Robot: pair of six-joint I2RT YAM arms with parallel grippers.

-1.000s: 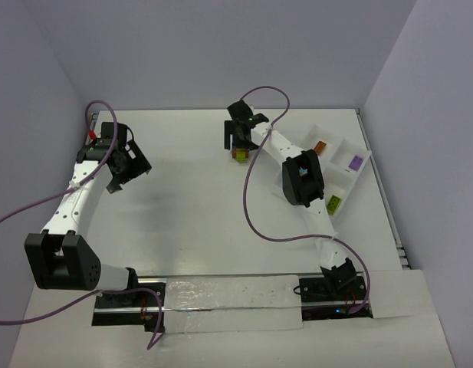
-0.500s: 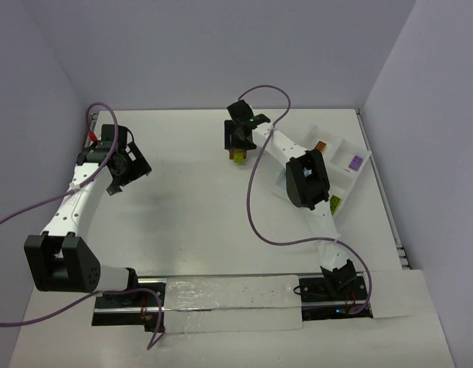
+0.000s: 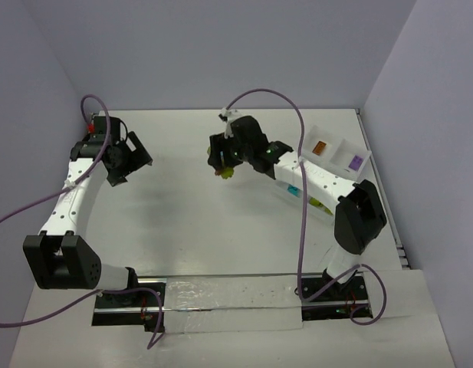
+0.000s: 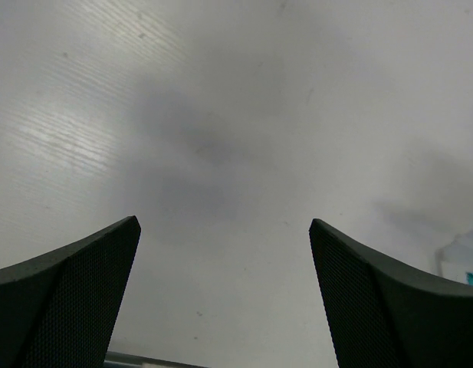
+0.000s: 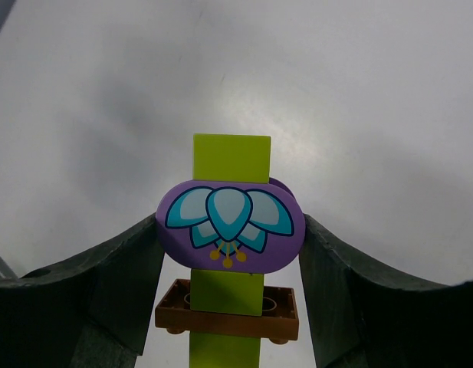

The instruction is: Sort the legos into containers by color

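Observation:
My right gripper (image 3: 224,162) is shut on a clump of legos (image 3: 227,172), held above the table left of the tray. In the right wrist view the clump is a lime green bar (image 5: 231,158), a purple oval piece with a printed flower (image 5: 230,222) and an orange brick (image 5: 227,310), and the right gripper (image 5: 228,230) pinches the purple piece from both sides. The white divided tray (image 3: 337,136) at the right holds an orange brick (image 3: 320,149), a purple one (image 3: 356,162), a cyan one (image 3: 293,189) and a lime one (image 3: 318,204). My left gripper (image 3: 127,158) hangs open at the far left, and nothing lies in the left gripper (image 4: 225,230).
The right arm's forearm lies over the tray's near compartments and hides part of them. Purple cables loop above both arms. A corner of the tray (image 4: 464,259) shows at the right edge of the left wrist view.
The right gripper closed on the clump, lifted it and carried it a little left and nearer, while its elbow swung out to the right. The left gripper shifted slightly farther away.

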